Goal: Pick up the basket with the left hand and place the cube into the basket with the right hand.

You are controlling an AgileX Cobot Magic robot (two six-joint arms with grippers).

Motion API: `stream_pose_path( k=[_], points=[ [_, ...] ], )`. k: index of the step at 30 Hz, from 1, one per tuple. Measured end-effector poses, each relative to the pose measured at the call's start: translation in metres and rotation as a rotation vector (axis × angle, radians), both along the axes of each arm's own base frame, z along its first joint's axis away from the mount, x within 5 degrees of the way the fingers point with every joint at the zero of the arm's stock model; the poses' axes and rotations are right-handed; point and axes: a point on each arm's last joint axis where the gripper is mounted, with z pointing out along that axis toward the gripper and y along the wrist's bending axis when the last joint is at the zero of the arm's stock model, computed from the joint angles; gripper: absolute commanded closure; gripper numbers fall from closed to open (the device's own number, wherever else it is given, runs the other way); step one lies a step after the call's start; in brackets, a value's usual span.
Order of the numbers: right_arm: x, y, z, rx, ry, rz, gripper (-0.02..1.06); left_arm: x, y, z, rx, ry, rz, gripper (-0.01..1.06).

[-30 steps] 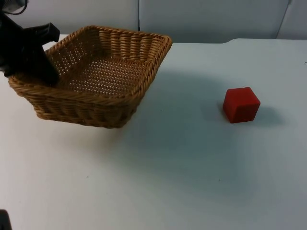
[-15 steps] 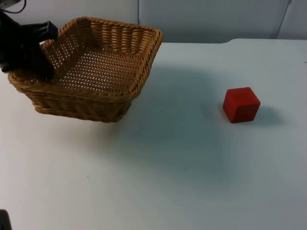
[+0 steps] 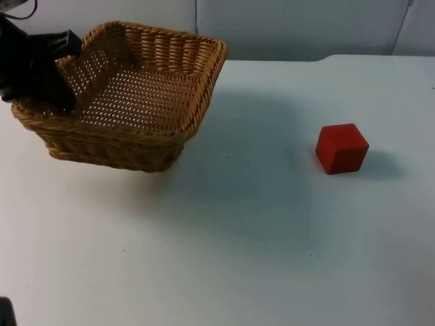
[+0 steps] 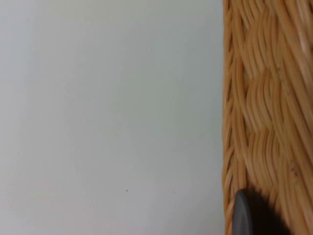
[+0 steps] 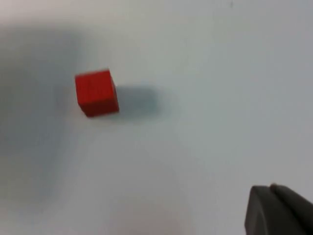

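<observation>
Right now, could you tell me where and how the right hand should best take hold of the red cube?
Grip the red cube across two opposite upright faces, coming down from above. It sits flat on the white table, apart from the basket, with open space on every side, so its flat parallel sides probably suit a two-finger pinch.

No legible text, labels, brand marks, numbers or signs anywhere in the top view or either wrist view

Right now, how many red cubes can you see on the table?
1. The red cube sits alone on the white table, away from the wicker basket. Nothing lies in the basket.
</observation>
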Motion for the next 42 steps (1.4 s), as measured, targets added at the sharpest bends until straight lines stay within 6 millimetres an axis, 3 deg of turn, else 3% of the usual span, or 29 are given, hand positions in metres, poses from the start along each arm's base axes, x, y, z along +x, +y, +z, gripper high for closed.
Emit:
stream_pose_path(
  k=[1,5,6,8,10,11,15,16,19,21,24,29,33,42],
  points=[
    [0.000,0.000,0.000,0.000,0.000,0.000,1.04,0.000,0.000,0.000,0.000,0.000,0.000,1.05],
    [0.069,0.000,-0.018,0.049,0.354,-0.015,0.97,0.000,0.000,0.000,0.000,0.000,0.000,1.05],
    [0.069,0.000,-0.018,0.049,0.354,-0.015,0.90,0.000,0.000,0.000,0.000,0.000,0.000,1.05],
    [0.096,0.008,-0.026,0.050,0.456,0.012,0.85,0.000,0.000,0.000,0.000,0.000,0.000,1.05],
    [0.119,0.023,-0.035,0.027,0.505,0.065,0.75,0.000,0.000,0.000,0.000,0.000,0.000,1.05],
    [0.119,0.023,-0.035,0.027,0.505,0.065,0.70,0.000,0.000,0.000,0.000,0.000,0.000,1.05],
    [0.159,0.074,-0.039,-0.152,0.450,0.207,0.59,0.000,0.000,0.000,0.000,0.000,0.000,1.05],
    [0.159,0.074,-0.039,-0.152,0.450,0.207,0.57,0.000,0.000,0.000,0.000,0.000,0.000,1.05],
    [0.177,0.109,-0.042,-0.272,0.428,0.251,0.54,0.000,0.000,0.000,0.000,0.000,0.000,1.05],
    [0.183,0.118,-0.043,-0.296,0.432,0.259,0.53,0.000,0.000,0.000,0.000,0.000,0.000,1.05],
    [0.199,0.136,-0.056,-0.303,0.522,0.280,0.46,0.000,0.000,0.000,0.000,0.000,0.000,1.05],
    [0.213,0.149,-0.079,-0.271,0.638,0.345,0.37,0.000,0.000,0.000,0.000,0.000,0.000,1.05],
    [0.217,0.153,-0.092,-0.233,0.677,0.303,0.37,0.000,0.000,0.000,0.000,0.000,0.000,1.05],
    [0.221,0.160,-0.091,-0.151,0.634,0.290,0.37,0.001,0.001,0.000,0.009,-0.013,0.012,1.05]
  ],
)
